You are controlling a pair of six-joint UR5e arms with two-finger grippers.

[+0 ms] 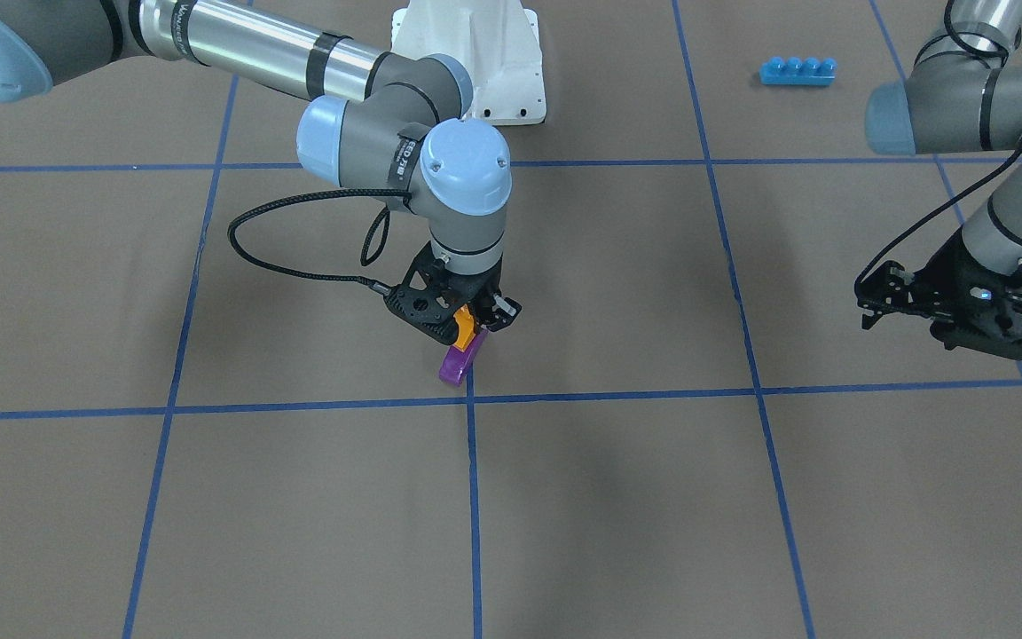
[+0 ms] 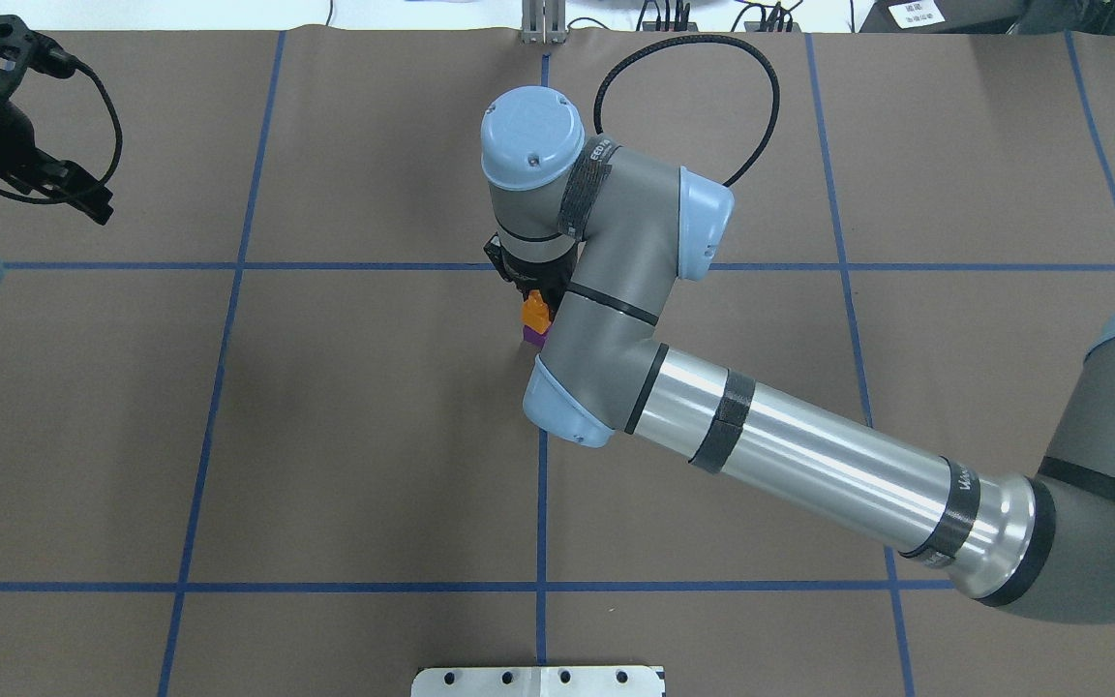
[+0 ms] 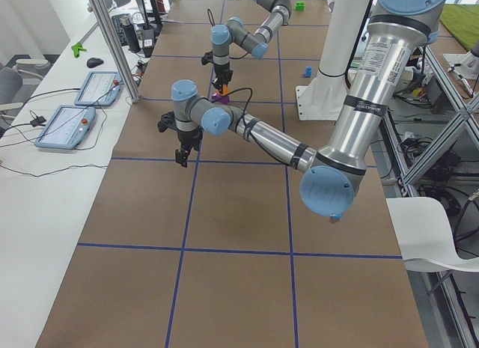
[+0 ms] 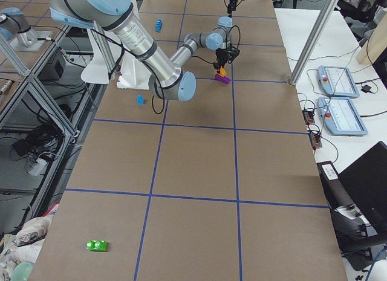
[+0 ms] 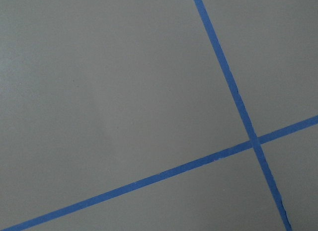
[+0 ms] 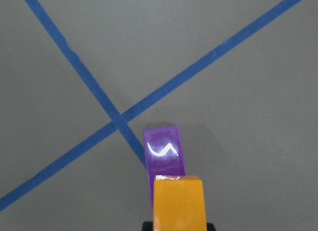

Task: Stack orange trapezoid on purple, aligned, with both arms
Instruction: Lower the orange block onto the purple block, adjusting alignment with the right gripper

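The orange trapezoid (image 1: 467, 327) is clamped in my right gripper (image 1: 474, 321), which is shut on it near the table's middle. It hangs directly over the purple brick (image 1: 458, 362), which lies on the brown mat beside a blue tape crossing. In the right wrist view the orange trapezoid (image 6: 179, 201) covers the near end of the purple brick (image 6: 164, 151); whether they touch is unclear. From overhead the orange trapezoid (image 2: 536, 310) and the purple brick (image 2: 535, 335) peek out beside the right arm. My left gripper (image 1: 990, 342) hovers far off to the side over bare mat, and it is wide open.
A long blue four-stud brick (image 1: 797, 71) lies near the white robot base (image 1: 471, 62). A small blue brick (image 4: 140, 100) sits by the base and a green brick (image 4: 97, 245) lies at the far end of the table. Tablets (image 3: 66, 127) rest on the side bench.
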